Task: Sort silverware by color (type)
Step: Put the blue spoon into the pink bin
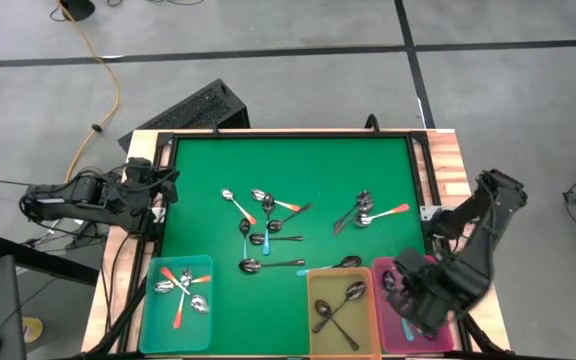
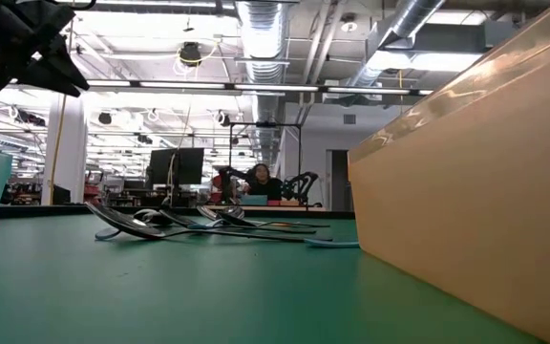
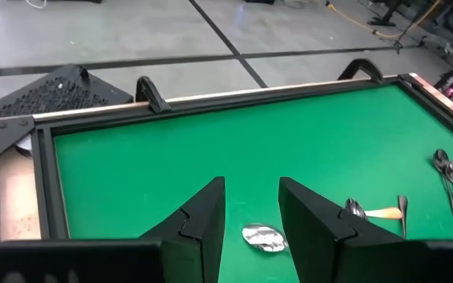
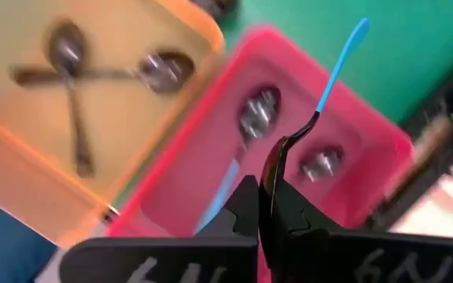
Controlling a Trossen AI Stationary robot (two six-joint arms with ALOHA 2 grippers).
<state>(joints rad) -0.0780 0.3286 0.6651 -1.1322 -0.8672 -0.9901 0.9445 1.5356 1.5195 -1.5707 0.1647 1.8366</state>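
Right gripper: right gripper point(image 4: 270, 200) hangs over the pink bin point(image 4: 384, 137), fingers pressed together on a blue-handled spoon point(image 4: 338, 67), bowl pinched between them and handle sticking out past the bin's rim; apparently poised to drop it with its own colour.
Pink bin: already holds spoons with blue handles point(image 4: 258, 114), so blue seems to belong here.
Yellow bin: yellow bin point(image 1: 340, 315), just beside the pink one, holds dark-handled spoons point(image 1: 338, 305) lying crossed.
Teal bin: teal bin point(image 1: 176, 305), at the near left corner, holds orange-handled spoons point(image 1: 180, 290).
Unsorted spoons: loose spoons point(image 1: 268, 225) in mixed colours lie on the green mat point(image 1: 318, 170), one cluster mid-mat and another point(image 1: 368, 213) toward the right.
Left gripper: left gripper point(image 3: 252, 228) waits at the mat's left edge, fingers spread and empty, likely staying out of the way.
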